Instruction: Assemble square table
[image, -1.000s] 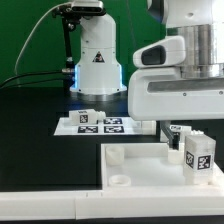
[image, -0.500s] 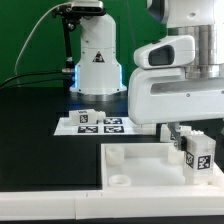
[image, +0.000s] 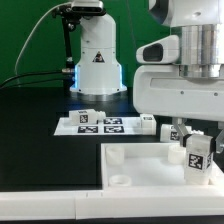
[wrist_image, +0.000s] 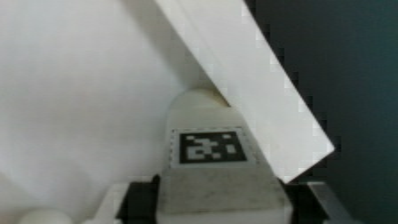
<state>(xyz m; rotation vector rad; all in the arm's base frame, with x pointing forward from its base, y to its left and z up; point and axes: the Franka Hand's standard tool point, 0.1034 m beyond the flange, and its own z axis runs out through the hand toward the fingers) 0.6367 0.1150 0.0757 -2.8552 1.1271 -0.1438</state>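
Note:
The white square slab (image: 140, 165) lies at the front, with a raised rim and a round socket (image: 118, 181) at its near corner. My gripper (image: 190, 133) is shut on a short white leg (image: 197, 158) with a black-and-white tag. It holds the leg upright, slightly tilted, over the slab's part at the exterior view's right. In the wrist view the leg (wrist_image: 214, 140) sits between my two fingers (wrist_image: 317, 200), beside the slab's rim (wrist_image: 231, 60). I cannot tell whether the leg touches the slab.
The marker board (image: 100, 127) lies behind the slab. Small white tagged parts, probably other legs, sit at its left (image: 84, 117) and right (image: 148, 123) ends. The robot base (image: 97, 60) stands at the back.
My arm has stayed in nearly the same place. The held leg has stayed at nearly the same spot, now tilted a little.

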